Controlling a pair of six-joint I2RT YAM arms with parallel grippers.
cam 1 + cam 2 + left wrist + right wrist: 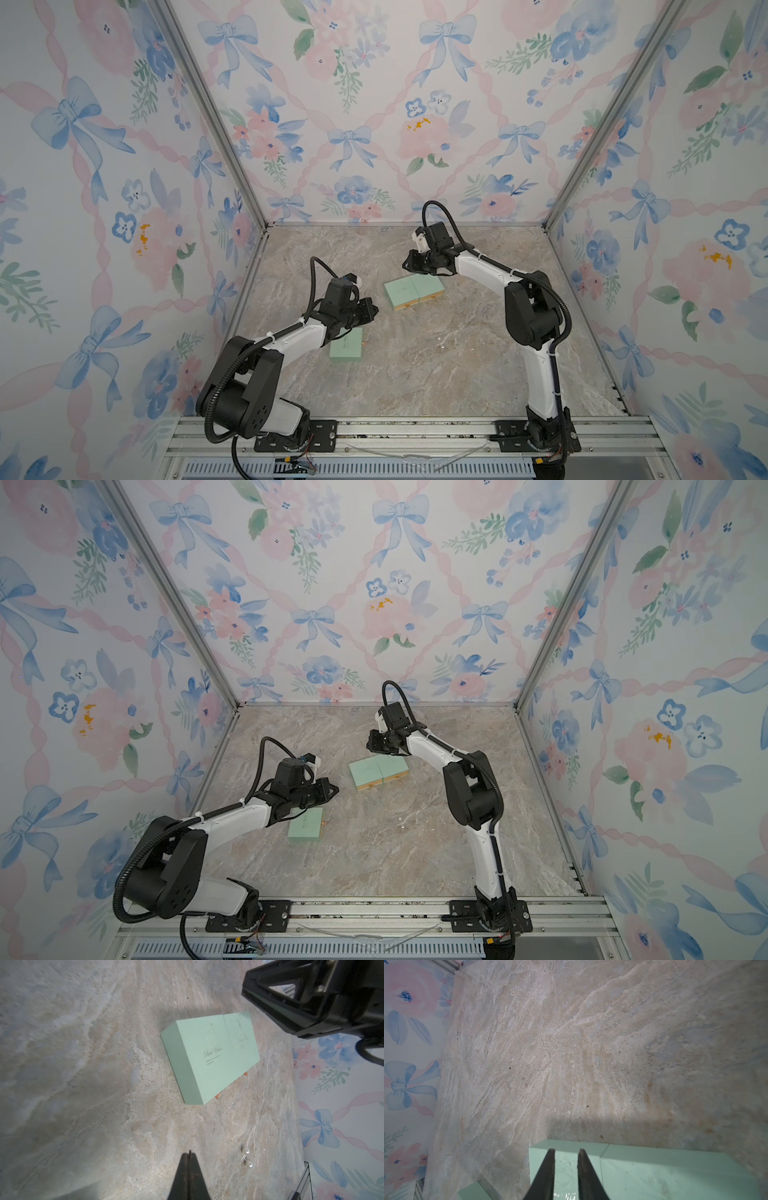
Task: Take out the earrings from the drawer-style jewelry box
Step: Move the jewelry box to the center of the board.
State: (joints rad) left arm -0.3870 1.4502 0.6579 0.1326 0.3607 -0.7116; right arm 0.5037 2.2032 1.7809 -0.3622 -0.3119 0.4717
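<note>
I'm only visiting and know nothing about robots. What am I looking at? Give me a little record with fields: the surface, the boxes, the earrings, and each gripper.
surface: marble-look table
boxes: pair of mint boxes side by side and touching, mid-table; third mint box apart from them, partly under the left arm
earrings: two pearl studs lying on the bare table, outside every box
left gripper: shut, holding nothing
right gripper: open, empty, by the pair's far side
</note>
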